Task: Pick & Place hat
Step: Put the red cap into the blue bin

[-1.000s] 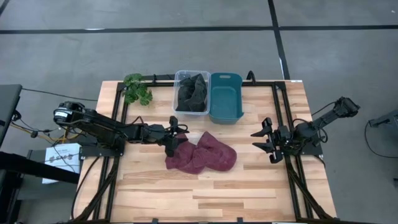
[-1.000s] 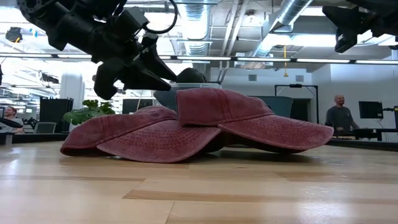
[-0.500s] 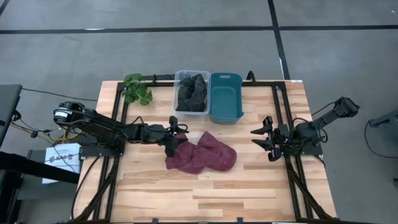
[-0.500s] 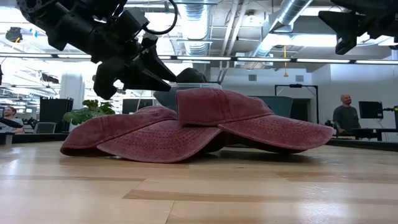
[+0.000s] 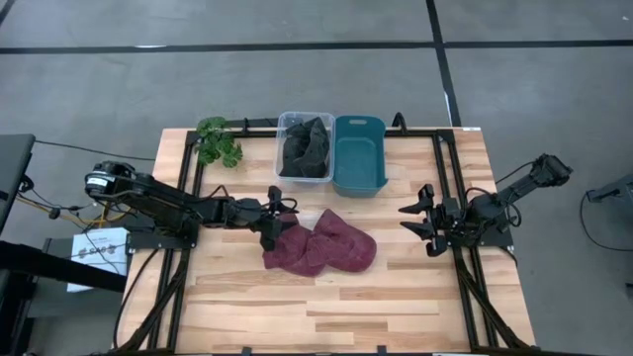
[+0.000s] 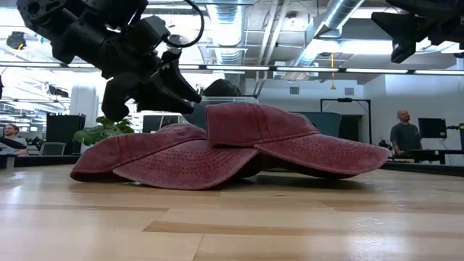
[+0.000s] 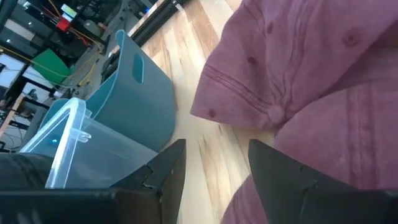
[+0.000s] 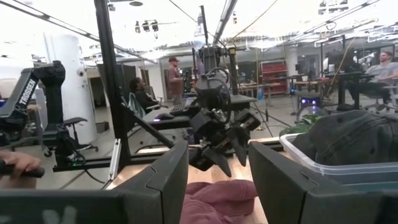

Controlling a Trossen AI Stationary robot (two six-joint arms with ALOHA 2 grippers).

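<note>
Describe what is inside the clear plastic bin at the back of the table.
The clear plastic bin holds crumpled dark fabric items, likely hats, heaped to its rim. Anything beneath that heap, and the bin's floor, is covered. The teal plastic bin beside it looks empty.

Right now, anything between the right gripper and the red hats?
No. In the high view the stretch from the right gripper to the red hats is bare wooden table; the gripper hangs open, clear of them.

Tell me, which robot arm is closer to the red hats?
Left. The left gripper hovers over the red hats' left edge, jaws open; the right gripper waits well off to their right.
</note>
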